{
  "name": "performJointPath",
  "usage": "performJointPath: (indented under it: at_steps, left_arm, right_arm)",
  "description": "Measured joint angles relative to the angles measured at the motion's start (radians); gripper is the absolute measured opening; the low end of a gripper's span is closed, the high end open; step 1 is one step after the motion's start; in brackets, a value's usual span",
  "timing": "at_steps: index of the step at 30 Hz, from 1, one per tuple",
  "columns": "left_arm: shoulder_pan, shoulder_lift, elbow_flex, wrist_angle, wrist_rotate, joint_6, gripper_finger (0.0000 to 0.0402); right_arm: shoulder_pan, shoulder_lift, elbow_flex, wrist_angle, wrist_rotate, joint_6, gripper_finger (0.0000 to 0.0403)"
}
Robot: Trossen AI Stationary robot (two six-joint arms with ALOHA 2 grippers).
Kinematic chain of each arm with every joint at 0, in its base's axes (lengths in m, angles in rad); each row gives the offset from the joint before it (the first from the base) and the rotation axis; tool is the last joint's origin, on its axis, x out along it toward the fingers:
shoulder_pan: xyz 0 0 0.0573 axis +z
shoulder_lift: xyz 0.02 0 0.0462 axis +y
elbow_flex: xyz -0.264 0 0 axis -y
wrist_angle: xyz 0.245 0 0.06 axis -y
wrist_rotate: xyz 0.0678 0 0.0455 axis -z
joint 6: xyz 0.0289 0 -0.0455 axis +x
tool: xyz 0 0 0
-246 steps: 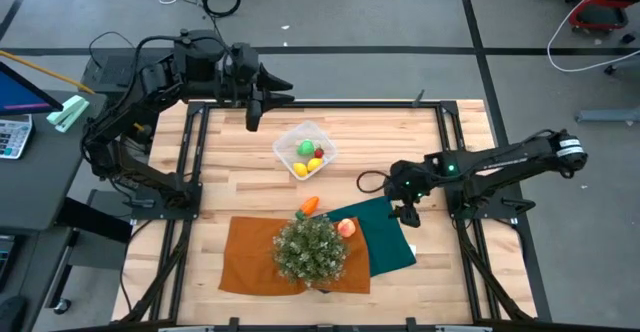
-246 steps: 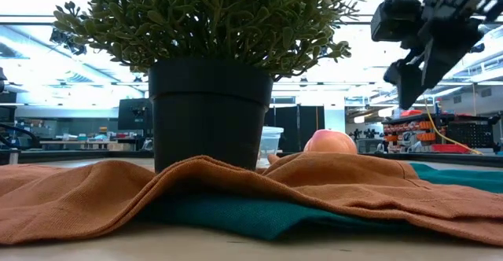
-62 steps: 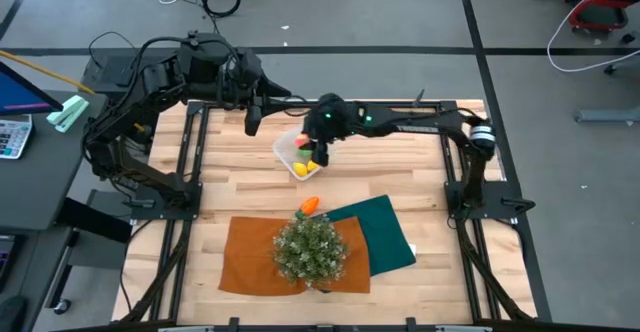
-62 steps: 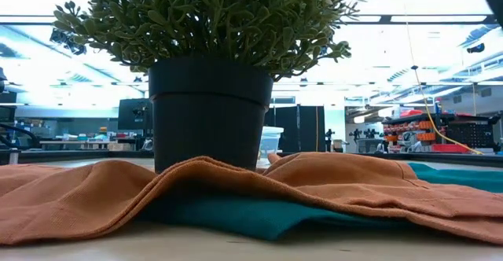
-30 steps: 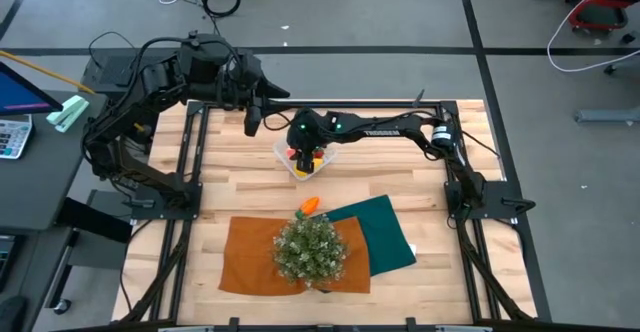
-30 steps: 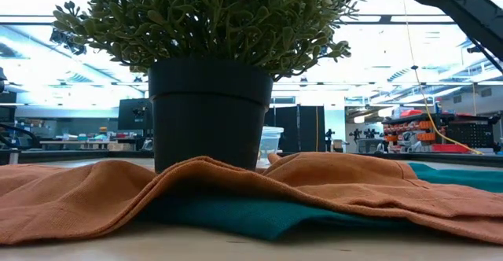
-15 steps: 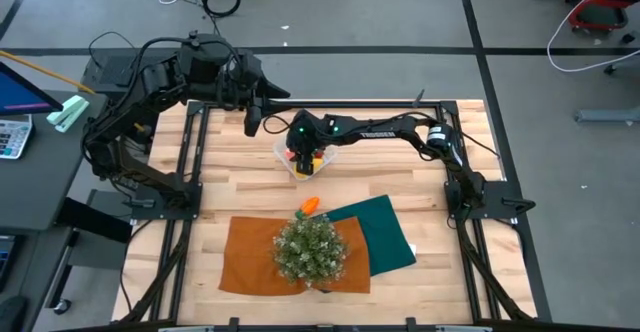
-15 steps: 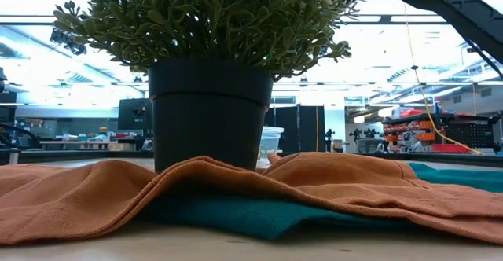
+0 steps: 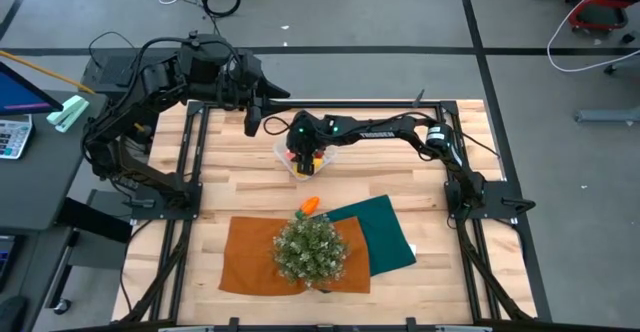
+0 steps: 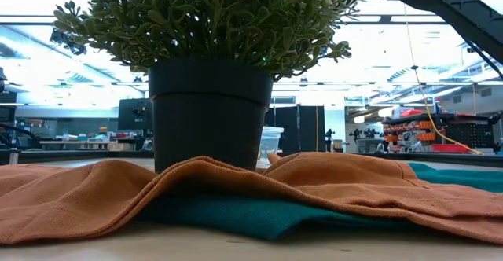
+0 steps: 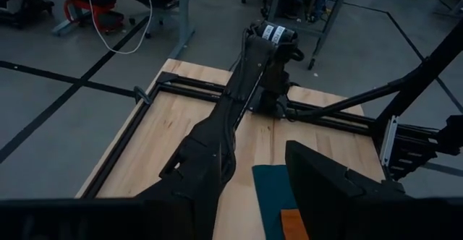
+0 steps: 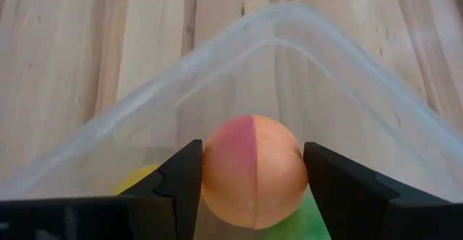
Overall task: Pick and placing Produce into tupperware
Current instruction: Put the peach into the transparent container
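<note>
The clear tupperware stands on the wooden table toward its far side. My right gripper reaches into it from the right and is shut on a peach-pink toy fruit. Yellow produce and green produce lie under it inside the tupperware. An orange piece of produce lies on the table by the plant. My left gripper hangs open and empty above the table's far left corner. My right gripper pinches the peach-pink fruit by its two opposite sides between its two fingers. The fingers slant down from the table's right side. The fruit is inside the tupperware's walls, above the green and yellow pieces; whether it rests on them I cannot tell.
A bushy potted plant stands on an orange cloth near the front edge, with a dark green cloth to its right. In the low view the pot blocks most of the table. Metal frame rails border both sides.
</note>
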Motion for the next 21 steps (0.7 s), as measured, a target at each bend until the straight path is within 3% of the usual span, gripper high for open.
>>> performJointPath:
  at_steps: [9, 21]
  left_arm:
    - [-0.01, 0.0, 0.0, 0.0, 0.0, 0.0, 0.0162]
    - [-0.028, 0.0, 0.0, 0.0, 0.0, 0.0, 0.0162]
  right_arm:
    - [0.0, 0.0, 0.0, -0.01, -0.001, 0.0, 0.0193]
    - [0.0, 0.0, 0.0, -0.012, -0.002, 0.0, 0.0228]
